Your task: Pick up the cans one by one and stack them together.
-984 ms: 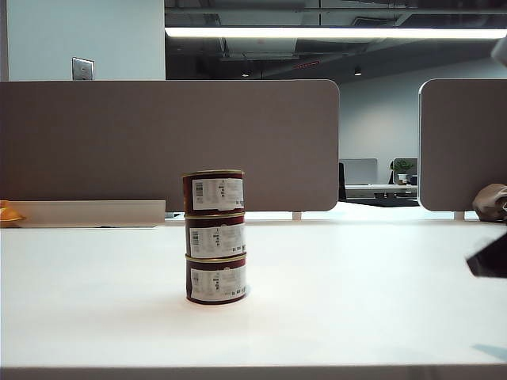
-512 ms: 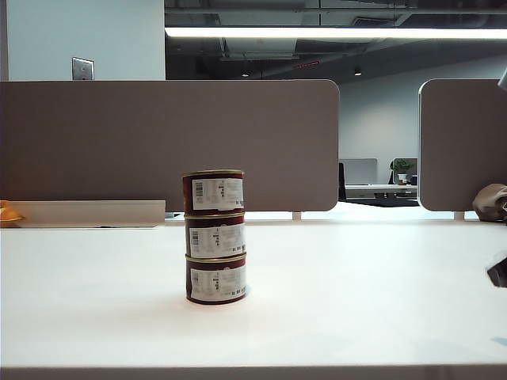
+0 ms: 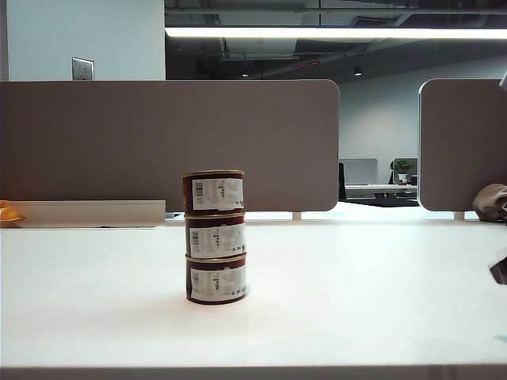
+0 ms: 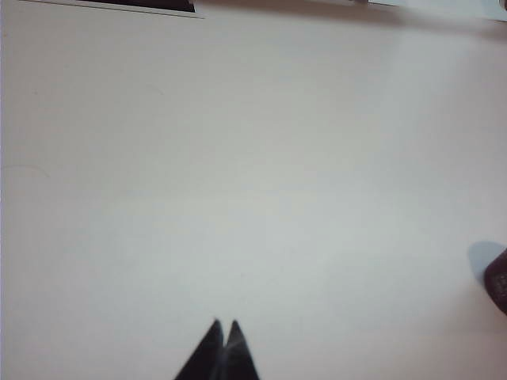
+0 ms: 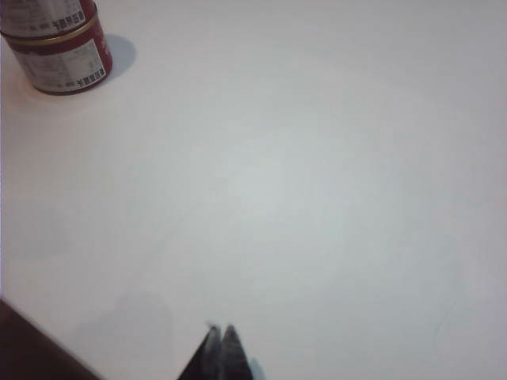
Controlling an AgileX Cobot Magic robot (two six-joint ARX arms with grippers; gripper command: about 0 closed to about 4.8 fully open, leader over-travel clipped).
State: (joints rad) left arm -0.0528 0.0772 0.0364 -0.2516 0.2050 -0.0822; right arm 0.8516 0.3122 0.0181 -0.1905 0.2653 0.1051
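Three cans stand stacked in one upright column on the white table (image 3: pixel 356 301) in the exterior view: top can (image 3: pixel 214 191), middle can (image 3: pixel 215 235), bottom can (image 3: pixel 216 279). All are maroon with white barcode labels and gold rims. Nothing touches the stack. My right gripper (image 5: pixel 219 328) is shut and empty over bare table, far from the stack (image 5: pixel 59 47), whose lower cans show in its wrist view. In the exterior view only a dark sliver of the right gripper (image 3: pixel 499 271) shows at the right edge. My left gripper (image 4: pixel 225 324) is shut and empty over bare table.
Grey partition panels (image 3: pixel 166 142) (image 3: pixel 463 142) stand behind the table. A low white ledge (image 3: pixel 87 212) and an orange thing (image 3: pixel 9 214) sit at the back left, a brownish thing (image 3: pixel 491 202) at the back right. A dark maroon rounded edge (image 4: pixel 499 277) shows in the left wrist view.
The right gripper's dark shape has drawn back toward the right edge of the exterior view, leaving only a sliver. The stack of cans has not moved.
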